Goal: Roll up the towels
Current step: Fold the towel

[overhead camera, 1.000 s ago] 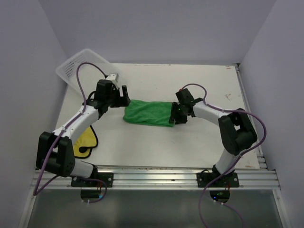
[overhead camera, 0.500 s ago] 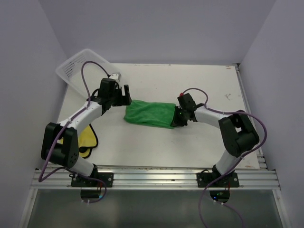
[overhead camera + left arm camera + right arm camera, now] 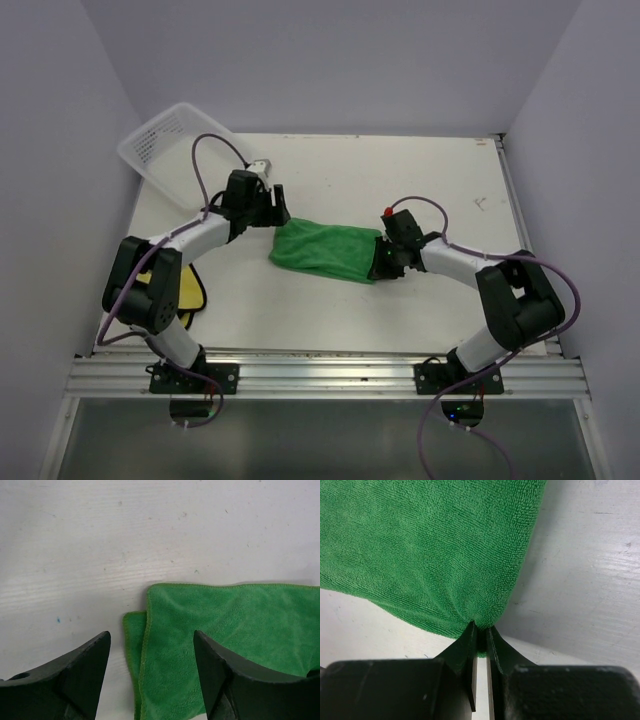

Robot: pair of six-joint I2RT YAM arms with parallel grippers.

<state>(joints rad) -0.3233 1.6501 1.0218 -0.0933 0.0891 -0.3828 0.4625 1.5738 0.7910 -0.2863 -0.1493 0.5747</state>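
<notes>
Where the white table (image 3: 330, 310) fills the top view, two arms reach inward across it from its near edge: the left arm (image 3: 190, 240) slants toward the middle, and the right arm (image 3: 470, 270) bends low and points left. A white plastic mesh basket (image 3: 165, 140) sits tilted at the far left corner, against the wall. The green towel (image 3: 325, 250) lies flat near the middle of the table as a long folded band, with one gripper at each end. In the left wrist view the green towel (image 3: 225, 630) shows two layers: a stitched upper edge, and a narrow strip of the lower layer sticking out on its left side. The yellow towel (image 3: 192, 293) lies at the near left of the table, well apart from the green one and largely covered by the left arm.

The left gripper (image 3: 272, 206) is at the green towel's left end. In its own camera the left gripper (image 3: 150, 635) has its fingers spread wide, with the towel's corner between them. Whether they touch the cloth cannot be told. The right gripper (image 3: 383, 262) is at the towel's right end. Seen close up, the right gripper (image 3: 481, 626) has its fingers pressed together on a pinch of the green towel (image 3: 420, 545), and the cloth puckers toward the tips.
</notes>
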